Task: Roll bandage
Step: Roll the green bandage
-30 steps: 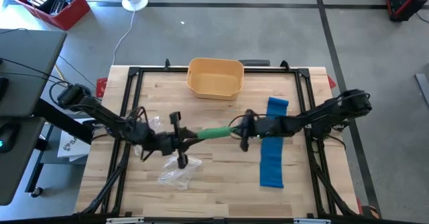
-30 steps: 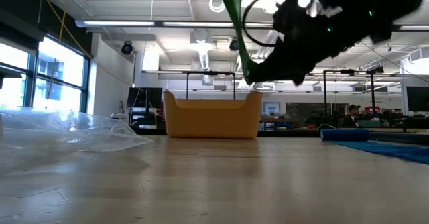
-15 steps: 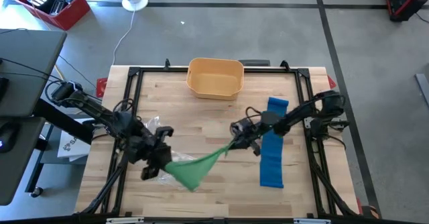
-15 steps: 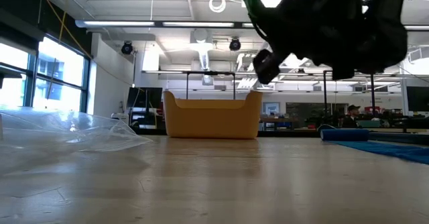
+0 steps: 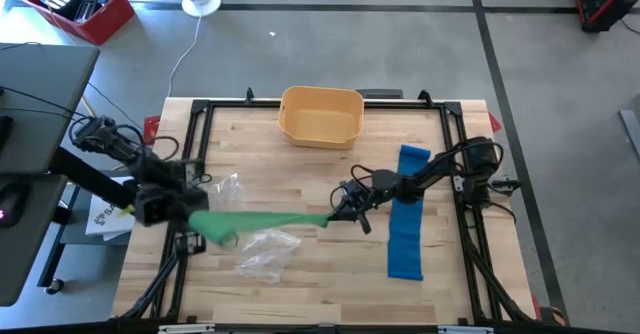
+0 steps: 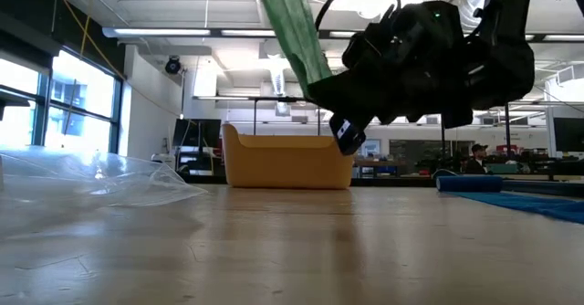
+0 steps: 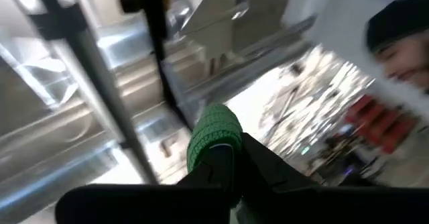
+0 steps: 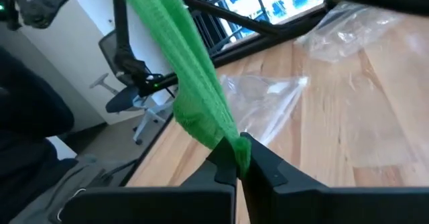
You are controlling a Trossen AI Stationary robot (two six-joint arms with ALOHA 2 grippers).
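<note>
green bandage (image 5: 262, 220): stretched as a strip above the table between both grippers, running across the left-centre of the table; raised, not lying on the wood. a bunched wad of it sits at the left end.
left gripper (image 5: 205, 224): clenched on the bunched end of the bandage, out over the table's left edge, high above the frame. wrist view shows green fabric pinched between the fingers (image 7: 221, 167).
right gripper (image 5: 335, 210): clamped shut on the other end of the strip, near table centre. wrist view shows the strip rising away from the fingertips (image 8: 231, 160).
blue bandage (image 5: 407, 214): flat on the table right of centre, under the right arm, untouched.
plastic bag (image 5: 262, 249): crumpled clear wrapper on the wood, directly below the stretched strip.
yellow bin (image 5: 321, 116): at the far edge, centre, well apart from the work.
table (image 5: 330, 284): wooden top, black frame around it.
progress: judging by the layout, the strip is unfurled and held taut; no roll formed yet.
risk 1: both holds are on thin fabric ends; more tension or a jerk could slip one end out, and the strip drops onto the bag.
risk 2: lowering here could snag the bag into the roll.
risk 3: a twisted strip would roll crooked.
</note>
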